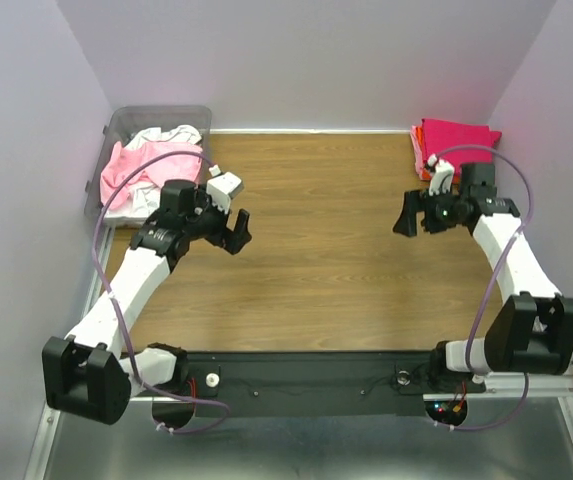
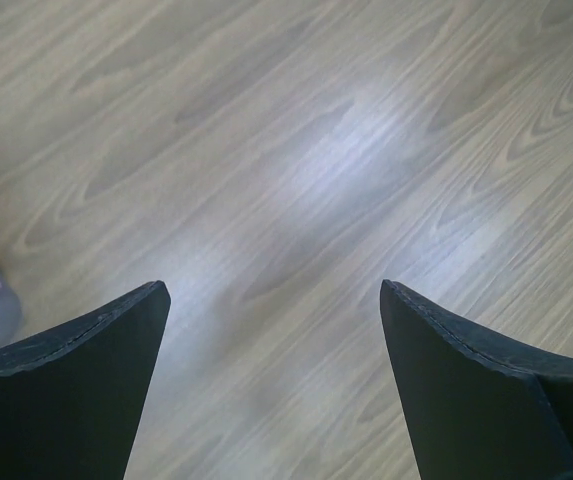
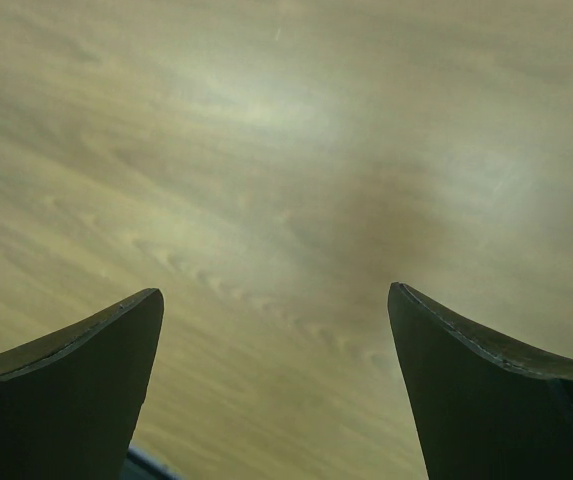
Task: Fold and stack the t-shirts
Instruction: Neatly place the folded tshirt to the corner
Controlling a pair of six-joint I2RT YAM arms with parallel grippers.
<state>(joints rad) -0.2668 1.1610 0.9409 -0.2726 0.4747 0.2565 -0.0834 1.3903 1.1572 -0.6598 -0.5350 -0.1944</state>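
From above, the table [image 1: 316, 270] has a clear bin [image 1: 116, 125] at its far left corner, holding a crumpled pink shirt [image 1: 131, 165] and a white shirt [image 1: 171, 135] heaped together (which lies on top is hard to tell). At the table's far right corner a magenta shirt [image 1: 456, 140] lies folded flat, with an edge of an orange shirt [image 1: 421, 165] showing under its left side. The left gripper [image 1: 228, 215] hangs over the table's left half, just beside the bin, its jaws spread and nothing between them. The right gripper [image 1: 414, 212] hangs over the table's right half, near the magenta shirt but apart from it, its jaws spread too and holding nothing. In the left wrist view the left gripper [image 2: 271, 290] shows two dark fingers [image 2: 76, 390] set wide, with only bare table [image 2: 316, 150] between them. In the right wrist view the right gripper [image 3: 274, 292] stands just as wide over bare table [image 3: 266, 150], with no cloth in sight
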